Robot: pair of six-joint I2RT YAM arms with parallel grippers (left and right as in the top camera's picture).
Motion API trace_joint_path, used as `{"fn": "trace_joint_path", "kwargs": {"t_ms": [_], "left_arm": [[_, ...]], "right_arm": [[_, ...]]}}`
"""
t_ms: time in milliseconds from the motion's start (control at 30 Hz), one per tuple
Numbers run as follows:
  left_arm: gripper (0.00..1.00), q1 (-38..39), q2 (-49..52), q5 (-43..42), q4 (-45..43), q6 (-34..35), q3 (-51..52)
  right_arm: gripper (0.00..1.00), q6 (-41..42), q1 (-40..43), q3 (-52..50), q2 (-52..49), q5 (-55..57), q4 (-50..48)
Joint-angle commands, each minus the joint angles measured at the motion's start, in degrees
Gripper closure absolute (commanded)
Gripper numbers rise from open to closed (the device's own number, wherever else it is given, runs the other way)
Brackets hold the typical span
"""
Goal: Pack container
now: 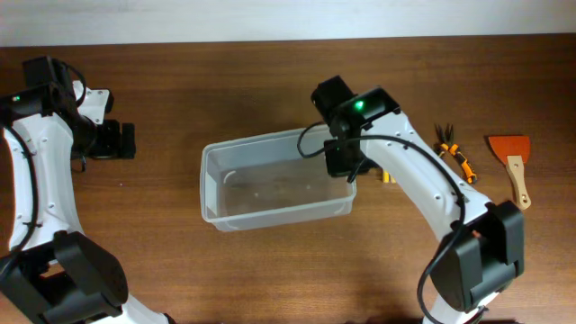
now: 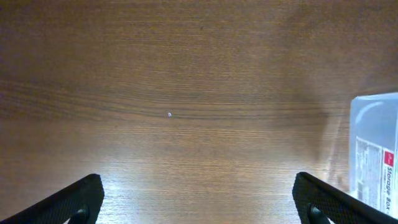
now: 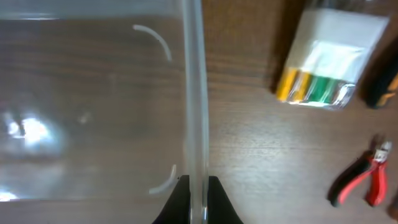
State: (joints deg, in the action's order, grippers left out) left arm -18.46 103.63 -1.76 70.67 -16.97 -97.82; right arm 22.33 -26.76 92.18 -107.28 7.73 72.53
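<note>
Right wrist view: right gripper (image 3: 198,190) jaws clamp the empty container (image 3: 194,93) by its wall; bit case (image 3: 326,62) and red pliers (image 3: 360,180), right of the jaws, await packing.

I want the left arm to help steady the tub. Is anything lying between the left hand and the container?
Nothing visible does. Only bare table lies between the open left hand and the container. The right hand is shut on the container's opposite wall.

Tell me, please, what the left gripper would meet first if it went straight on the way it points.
Probably the bare table, since the open left gripper looks angled down at the wood; the container sits off to one side.
</note>
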Motion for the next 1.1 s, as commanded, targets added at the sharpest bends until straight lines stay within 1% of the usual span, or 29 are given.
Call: {"fn": "trace_joint_path", "kwargs": {"t_ms": [0,200,433,567,767,900,1067], "left_arm": [[0.01,-0.5,0.5,-1.1,0.4,-0.7,0.3],[0.01,-0.5,0.5,-1.1,0.3,-0.4,0.3],[0.01,-0.5,0.5,-2.0,0.3,-0.4,0.3],[0.01,-0.5,0.5,-2.0,0.3,-0.2,0.3],[0.01,-0.5,0.5,-2.0,0.5,-0.2,0.3],[0.01,-0.5,0.5,-1.9,0.5,0.4,0.3],[0.01,-0.5,0.5,-2.0,0.5,1.1,0.3]], "right_arm": [[0.96,0.5,0.2,-4.4,1.2,-0.6,-1.8],[0.96,0.4,1.8,-7.8,1.2,-0.4,-4.0],[0.95,0.5,4.3,-7.9,1.2,-2.3,-4.5],[0.95,1.6,4.2,-7.9,1.2,-5.0,-5.4],[0.95,1.8,4.2,-7.9,1.2,-5.2,-6.5],[0.95,3.7,4.3,-7.9,1.2,-5.6,-6.8],[0.94,3.5,4.3,-7.9,1.1,-5.6,-7.4]]}}
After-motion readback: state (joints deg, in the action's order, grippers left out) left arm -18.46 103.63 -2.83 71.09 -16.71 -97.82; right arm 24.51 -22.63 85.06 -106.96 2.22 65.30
